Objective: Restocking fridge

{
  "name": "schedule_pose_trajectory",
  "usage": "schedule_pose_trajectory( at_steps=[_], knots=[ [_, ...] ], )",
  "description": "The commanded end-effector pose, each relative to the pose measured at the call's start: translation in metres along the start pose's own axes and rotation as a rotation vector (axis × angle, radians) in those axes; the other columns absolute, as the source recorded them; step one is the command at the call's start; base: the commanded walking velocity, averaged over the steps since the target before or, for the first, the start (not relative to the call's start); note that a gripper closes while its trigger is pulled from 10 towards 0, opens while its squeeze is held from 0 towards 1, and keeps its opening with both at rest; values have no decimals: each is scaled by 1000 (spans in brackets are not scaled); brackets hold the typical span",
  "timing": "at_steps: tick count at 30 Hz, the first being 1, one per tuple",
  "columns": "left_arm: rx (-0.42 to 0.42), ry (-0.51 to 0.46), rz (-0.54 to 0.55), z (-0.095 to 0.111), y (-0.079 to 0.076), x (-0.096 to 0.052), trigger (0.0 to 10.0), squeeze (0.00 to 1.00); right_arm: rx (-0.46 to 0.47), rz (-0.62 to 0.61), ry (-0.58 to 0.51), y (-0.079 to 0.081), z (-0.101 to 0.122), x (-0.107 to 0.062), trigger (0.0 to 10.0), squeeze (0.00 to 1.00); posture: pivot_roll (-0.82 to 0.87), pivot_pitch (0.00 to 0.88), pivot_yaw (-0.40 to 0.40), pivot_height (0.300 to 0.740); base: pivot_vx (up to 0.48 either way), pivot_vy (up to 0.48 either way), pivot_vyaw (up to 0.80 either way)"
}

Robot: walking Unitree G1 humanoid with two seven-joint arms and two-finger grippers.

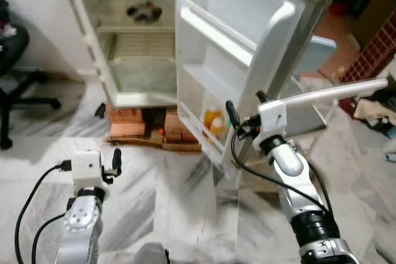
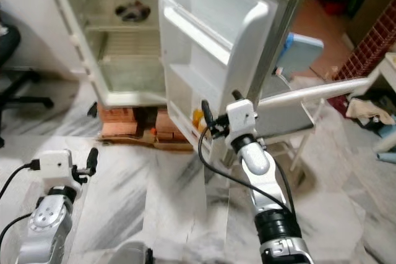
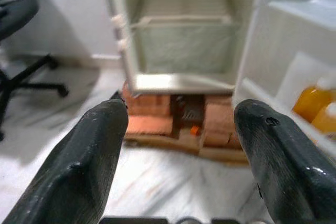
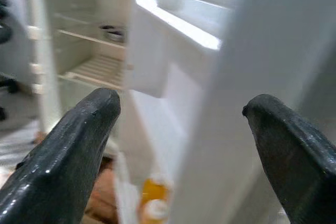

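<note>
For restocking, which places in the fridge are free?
Free: the wire shelf under the dark bowl, and the upper door shelf. Crowded: the bottom door shelf, holding orange bottles.

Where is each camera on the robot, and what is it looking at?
Left eye view: on the head, looking down at the open fridge; both arms show.
Right eye view: beside it, same scene, right gripper at the door.
Left wrist view: along the open left gripper toward the fridge.
Right wrist view: along the open right gripper toward the door's edge.
Both wrist views share the orange bottles.
</note>
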State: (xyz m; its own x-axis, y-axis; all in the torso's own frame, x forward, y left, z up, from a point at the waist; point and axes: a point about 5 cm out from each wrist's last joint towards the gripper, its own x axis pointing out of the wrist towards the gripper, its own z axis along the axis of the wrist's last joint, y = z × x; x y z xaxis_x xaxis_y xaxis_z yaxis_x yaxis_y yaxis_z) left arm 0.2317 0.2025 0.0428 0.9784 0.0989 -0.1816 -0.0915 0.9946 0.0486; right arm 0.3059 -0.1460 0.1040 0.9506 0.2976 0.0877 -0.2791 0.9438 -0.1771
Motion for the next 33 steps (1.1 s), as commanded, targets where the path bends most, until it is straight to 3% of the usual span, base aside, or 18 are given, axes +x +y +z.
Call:
schedule_pose_trajectory(
  at_steps=[1,17,27,33],
  knots=[
    [-4,19,-26,-4,-8,-2,10000,0,3,-39,24,-9,-6,-5,10000,0,101,51,-44,740,465,0,0],
    [-1,13,-77,-2,-16,-1,10000,0,-11,-53,40,-11,-13,-9,10000,0,101,57,-42,740,58,0,0],
    [-1,17,-78,-1,-16,0,10000,0,9,-47,-2,-12,-1,8,10000,0,112,60,-44,740,0,-467,0],
    [-26,25,-65,-2,-15,-2,10000,0,22,-32,-34,-16,9,21,10000,0,119,63,-45,740,0,0,0]
  ],
)
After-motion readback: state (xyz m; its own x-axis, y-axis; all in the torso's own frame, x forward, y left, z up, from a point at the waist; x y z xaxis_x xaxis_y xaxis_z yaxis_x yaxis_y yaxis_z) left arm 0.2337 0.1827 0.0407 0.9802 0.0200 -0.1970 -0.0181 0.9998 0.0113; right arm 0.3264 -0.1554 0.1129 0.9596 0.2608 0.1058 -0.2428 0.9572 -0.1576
